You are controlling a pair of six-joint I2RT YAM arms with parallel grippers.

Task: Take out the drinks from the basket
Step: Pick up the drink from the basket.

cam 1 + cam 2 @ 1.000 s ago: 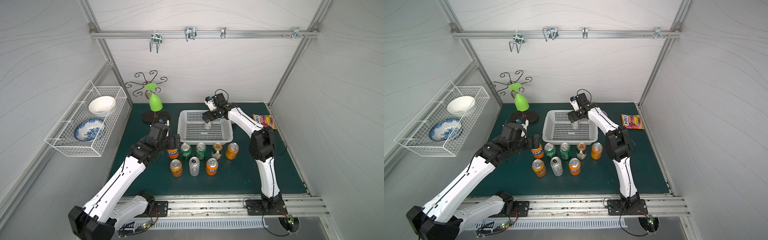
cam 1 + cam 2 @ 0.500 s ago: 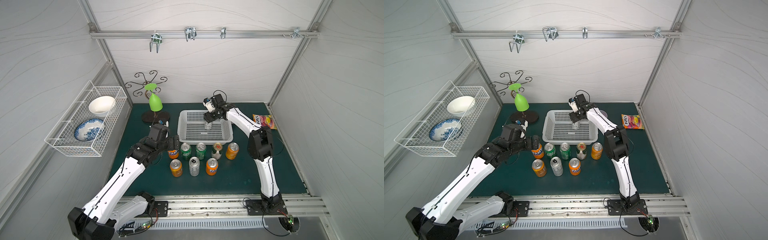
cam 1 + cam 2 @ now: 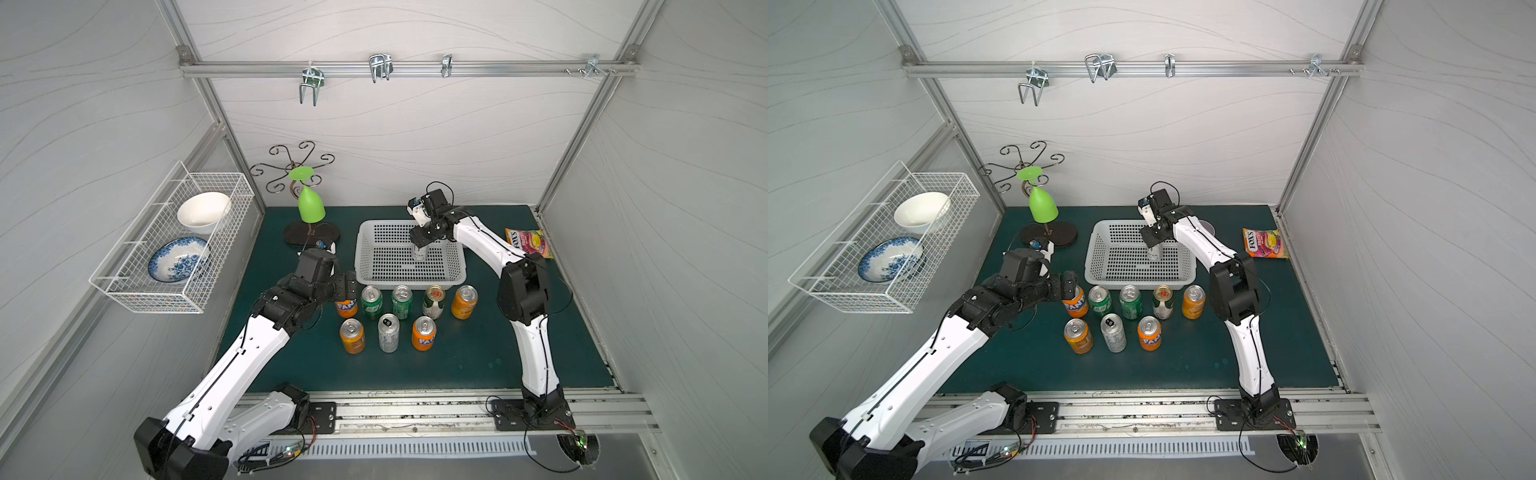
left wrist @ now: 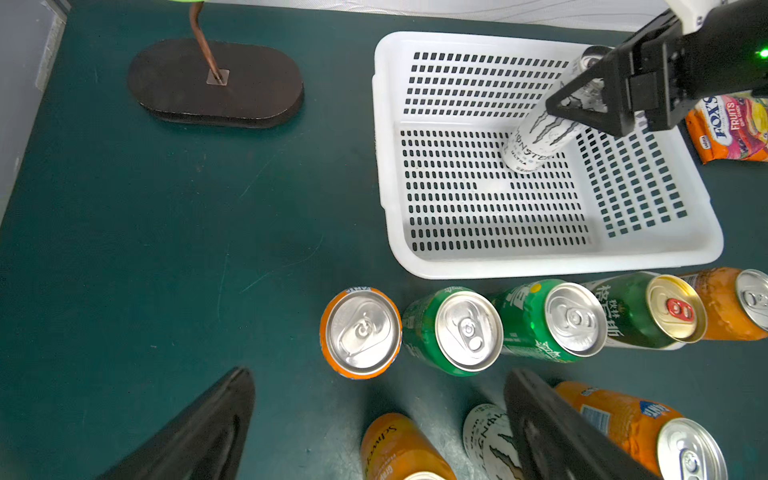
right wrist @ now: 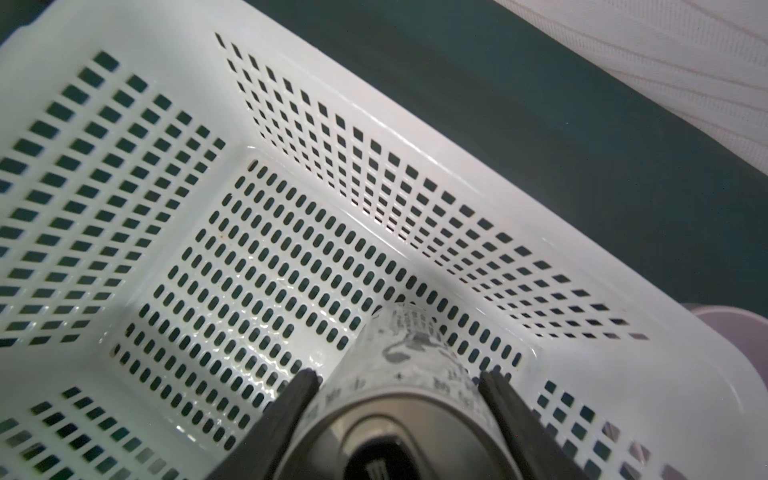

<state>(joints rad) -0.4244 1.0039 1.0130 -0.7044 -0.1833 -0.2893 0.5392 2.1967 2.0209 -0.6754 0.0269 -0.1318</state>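
Note:
The white basket (image 3: 409,284) (image 3: 1138,284) stands at the back middle of the green mat. One slim silver-white can (image 3: 419,254) (image 4: 536,141) stands on its perforated floor. My right gripper (image 3: 421,240) (image 5: 398,376) reaches down into the basket and is shut on that can (image 5: 411,353) near its top, one finger on each side. Several drinks stand on the mat in front of the basket, among them an orange can (image 3: 346,306) at the left end and a second silver-white can (image 3: 388,332). My left gripper (image 3: 348,286) (image 4: 380,376) hangs open beside that orange can (image 4: 360,332), holding nothing.
A wire rack (image 3: 166,249) with two bowls hangs on the left wall. A green glass (image 3: 311,204) hangs on a metal stand with a dark base (image 3: 309,237) left of the basket. A candy bag (image 3: 528,242) lies at the back right.
My right gripper has closed on the silver-white can in the basket. The left arm has hardly moved and stays open.

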